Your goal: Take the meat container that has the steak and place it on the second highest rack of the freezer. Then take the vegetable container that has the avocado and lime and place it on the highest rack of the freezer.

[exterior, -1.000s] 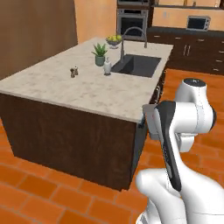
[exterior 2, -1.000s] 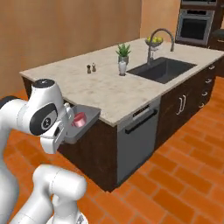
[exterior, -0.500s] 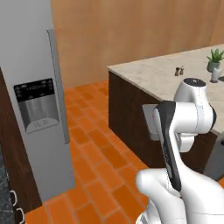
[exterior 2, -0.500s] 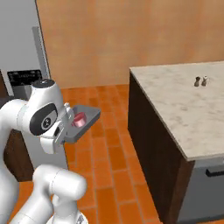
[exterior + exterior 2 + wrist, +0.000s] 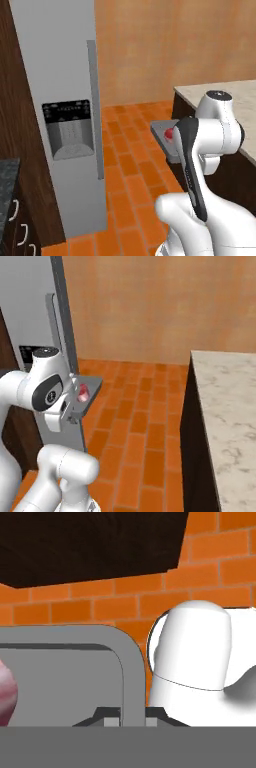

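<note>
Robot Turns From the Counter to the Freezer

Meat is on its way to the cold place. The gripper (image 5: 125, 714) is pinched tight on the rim of the meat container (image 5: 161, 134), and the grey tray sits flat out in front of the arm, up in the air over the orange floor. The steak (image 5: 83, 392) lies inside it, small and red, near the arm's side of the tray.

A second ago the base cameras looked at the sink and the plant on the counter. Now the whole picture has swung round, because the base has turned. The freezer (image 5: 60, 75) stands tall and grey on the left, with its long bar handle (image 5: 93, 107). The counter (image 5: 225, 401) is off to the right. The tray has stayed in the same spot next to the arm all the way.

So the carry looks good. But the freezer door is open and hides the inside from here, and I cannot see any racks. My guess is the robot has to get closer and reach the second highest rack next.
</note>
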You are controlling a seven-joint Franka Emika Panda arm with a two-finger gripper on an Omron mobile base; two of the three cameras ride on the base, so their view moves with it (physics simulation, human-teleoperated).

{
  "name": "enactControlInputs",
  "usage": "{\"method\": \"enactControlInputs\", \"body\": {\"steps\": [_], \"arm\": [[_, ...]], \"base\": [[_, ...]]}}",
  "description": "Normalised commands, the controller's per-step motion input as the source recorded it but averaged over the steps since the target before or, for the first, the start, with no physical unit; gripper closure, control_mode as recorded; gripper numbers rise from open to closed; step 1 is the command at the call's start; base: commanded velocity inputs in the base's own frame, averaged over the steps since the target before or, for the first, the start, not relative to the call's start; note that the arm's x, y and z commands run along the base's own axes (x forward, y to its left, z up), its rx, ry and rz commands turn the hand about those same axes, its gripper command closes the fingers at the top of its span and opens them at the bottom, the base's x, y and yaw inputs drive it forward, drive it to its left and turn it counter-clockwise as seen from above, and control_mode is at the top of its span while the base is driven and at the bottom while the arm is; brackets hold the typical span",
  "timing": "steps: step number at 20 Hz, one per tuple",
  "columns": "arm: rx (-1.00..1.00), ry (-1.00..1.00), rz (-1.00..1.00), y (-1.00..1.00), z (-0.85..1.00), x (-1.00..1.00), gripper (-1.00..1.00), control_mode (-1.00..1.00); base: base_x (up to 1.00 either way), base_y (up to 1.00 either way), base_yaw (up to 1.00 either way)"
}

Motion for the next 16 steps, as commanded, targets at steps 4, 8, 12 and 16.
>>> {"method": "enactControlInputs", "body": {"steps": [4, 8, 12, 16], "arm": [[0.0, 0.0, 0.0, 0.0, 0.0, 0.0, 1.0, 1.0], [0.0, 0.0, 0.0, 0.0, 0.0, 0.0, 1.0, 1.0], [0.0, 0.0, 0.0, 0.0, 0.0, 0.0, 1.0, 1.0], [0.0, 0.0, 0.0, 0.0, 0.0, 0.0, 1.0, 1.0]], "base": [[0.91, -0.67, 0.14], [1.0, -0.34, 0.12], [1.0, -0.36, 0.14], [1.0, -0.55, 0.14]]}}
